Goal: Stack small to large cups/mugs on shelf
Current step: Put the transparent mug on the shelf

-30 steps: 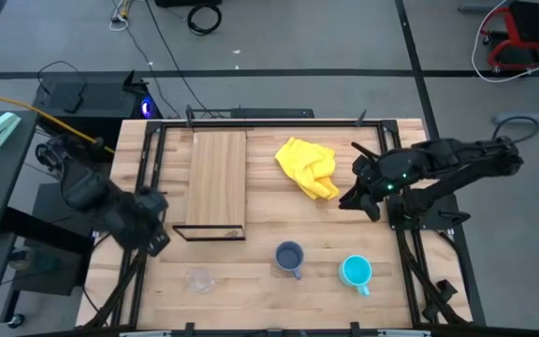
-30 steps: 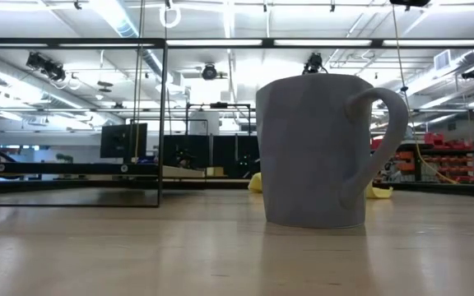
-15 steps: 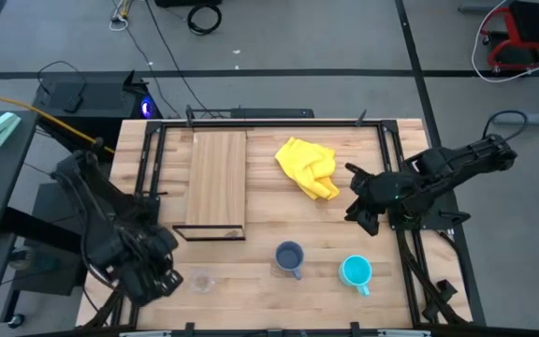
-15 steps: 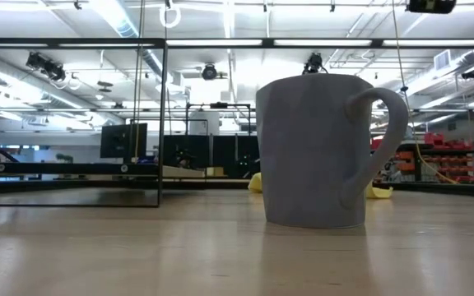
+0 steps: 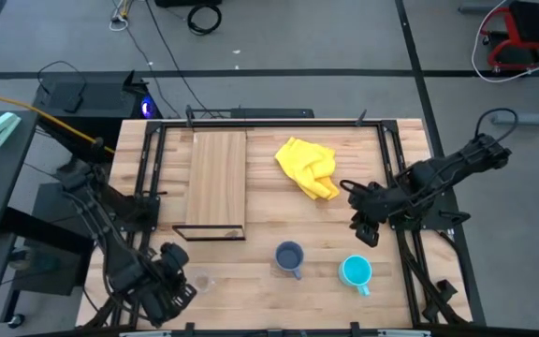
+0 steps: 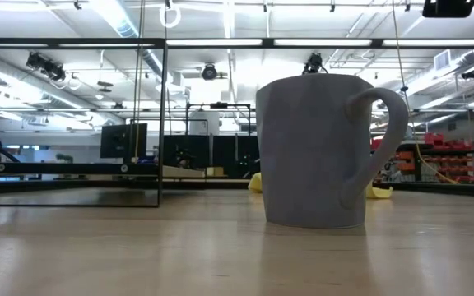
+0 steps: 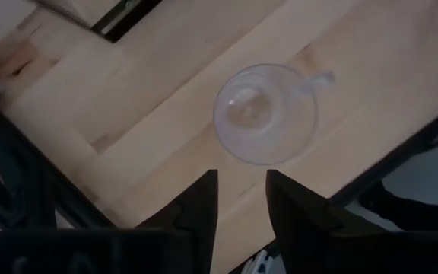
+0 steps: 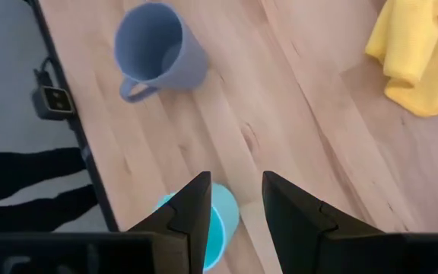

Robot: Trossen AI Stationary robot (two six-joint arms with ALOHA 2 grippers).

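Both of your claws hang apart-fingered over the cups, holding nothing.

In the high view your left claw sits at the lower left of the frame, fingers spread, just beside the clear glass cup, which stands upright on the table. Your right claw is right of centre, fingers partly open, above the cyan mug at the lower right. The blue-grey mug stands between the two cups at lower centre. The shelf lies at upper centre-left, bare, with the yellow cloth to its right.
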